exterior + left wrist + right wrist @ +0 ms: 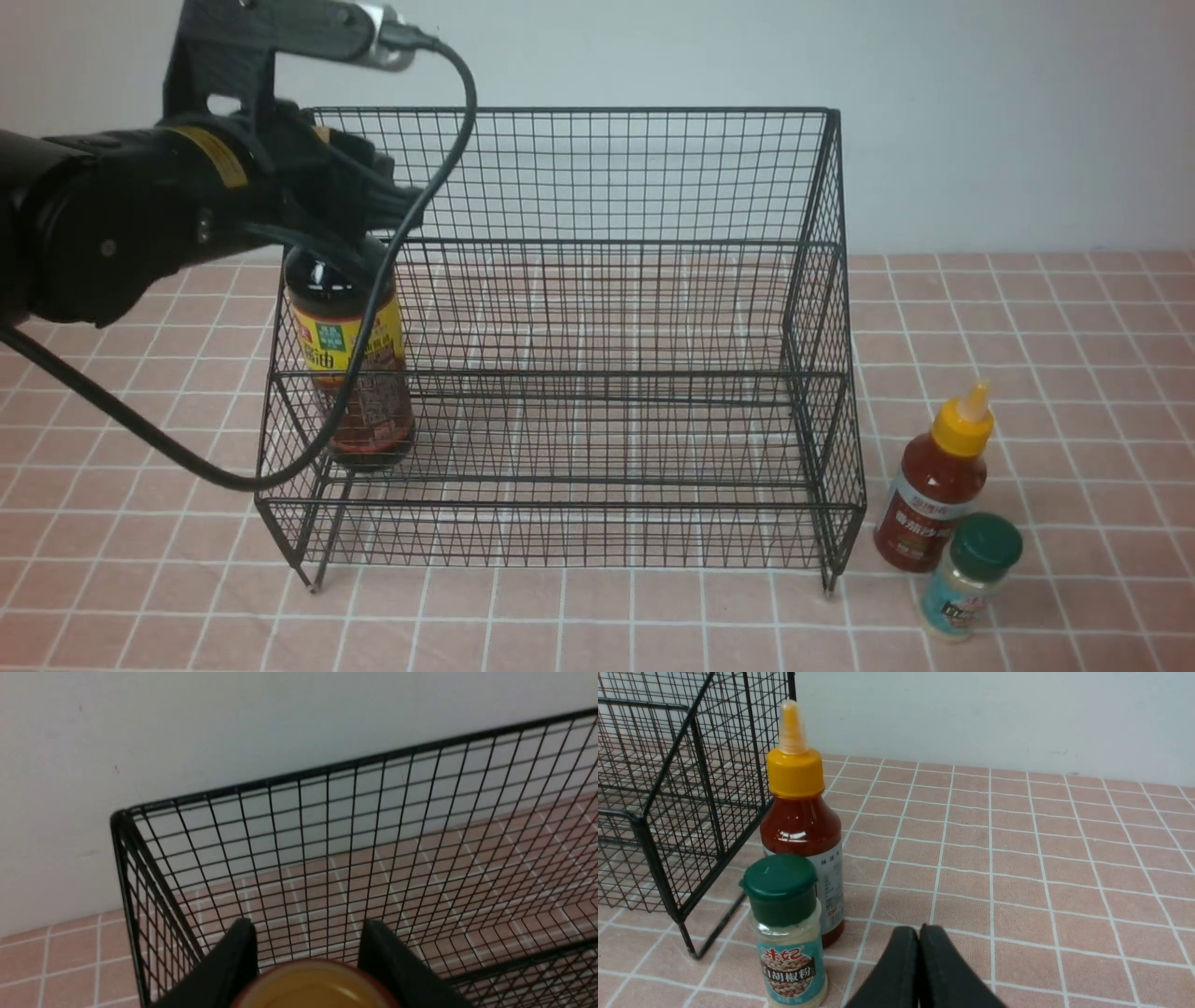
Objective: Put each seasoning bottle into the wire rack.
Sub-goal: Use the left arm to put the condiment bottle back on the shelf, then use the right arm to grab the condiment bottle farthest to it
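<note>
front: tall dark soy-sauce bottle with yellow label (347,364) upright inside left end of large black wire-mesh rack (607,280), top under left arm (140,224). small red squeeze bottle (936,495) and tiny clear green-lidded shaker (966,579) on pink tiled worktop (1074,373), just right of rack.
left wrist: left fingers (236,961) pinch bottle's brown cap (317,984).
right wrist: right fingers (903,961) pressed together, empty, near shaker.
</note>
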You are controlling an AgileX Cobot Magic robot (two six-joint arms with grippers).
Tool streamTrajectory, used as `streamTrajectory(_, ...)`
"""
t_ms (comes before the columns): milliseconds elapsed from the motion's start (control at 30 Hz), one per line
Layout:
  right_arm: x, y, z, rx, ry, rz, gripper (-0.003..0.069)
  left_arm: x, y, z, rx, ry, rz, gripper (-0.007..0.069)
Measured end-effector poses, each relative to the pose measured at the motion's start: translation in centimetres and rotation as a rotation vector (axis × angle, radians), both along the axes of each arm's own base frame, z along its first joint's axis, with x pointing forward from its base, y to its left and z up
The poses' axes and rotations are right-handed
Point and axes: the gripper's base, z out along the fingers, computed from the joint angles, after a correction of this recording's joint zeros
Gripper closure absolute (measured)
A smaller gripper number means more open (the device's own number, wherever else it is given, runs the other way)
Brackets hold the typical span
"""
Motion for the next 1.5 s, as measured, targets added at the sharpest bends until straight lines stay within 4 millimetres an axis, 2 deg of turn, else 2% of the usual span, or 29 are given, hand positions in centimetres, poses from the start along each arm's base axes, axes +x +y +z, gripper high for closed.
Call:
streamTrajectory(267,0.0,0.0,0.0,0.0,0.0,0.0,0.067,-0.1,0.1,-0.1,0.01,0.027,0.003,0.0359)
streamTrajectory(467,0.0,0.0,0.0,0.0,0.0,0.0,0.067,-0.2,0.1,0.5,0.012,0.004,0.0,0.0274)
streamTrajectory(667,0.0,0.0,0.0,0.0,0.0,0.0,0.067,-1.0,0.3,1.8,0.011,-0.037,-0.004,0.0249)
streamTrajectory(900,0.0,0.0,0.0,0.0,0.0,0.0,0.067,-3.5,1.0,5.3,-0.018,-0.148,-0.003,0.0249)
streamTrajectory(1000,0.0,0.0,0.0,0.0,0.0,0.0,0.067,-5.7,1.7,7.6,-0.037,-0.217,-0.001,0.0258)
streamTrajectory(1133,0.0,0.0,0.0,0.0,0.0,0.0,0.067,-8.4,2.5,9.8,-0.051,-0.271,0.005,0.0337)
streamTrajectory(1300,0.0,0.0,0.0,0.0,0.0,0.0,0.067,-11.5,3.4,11.5,-0.061,-0.305,0.013,0.0517)
streamTrajectory(1333,0.0,0.0,0.0,0.0,0.0,0.0,0.067,-12.2,3.6,11.9,-0.062,-0.311,0.015,0.0572)
streamTrajectory(1400,0.0,0.0,0.0,0.0,0.0,0.0,0.067,-12.8,3.8,12.1,-0.057,-0.309,0.017,0.0597)
streamTrajectory(1433,0.0,0.0,0.0,0.0,0.0,0.0,0.067,-13.7,4.1,12.3,-0.052,-0.301,0.021,0.0622)
streamTrajectory(1500,0.0,0.0,0.0,0.0,0.0,0.0,0.067,-14.4,4.3,12.4,-0.04,-0.288,0.026,0.0629)
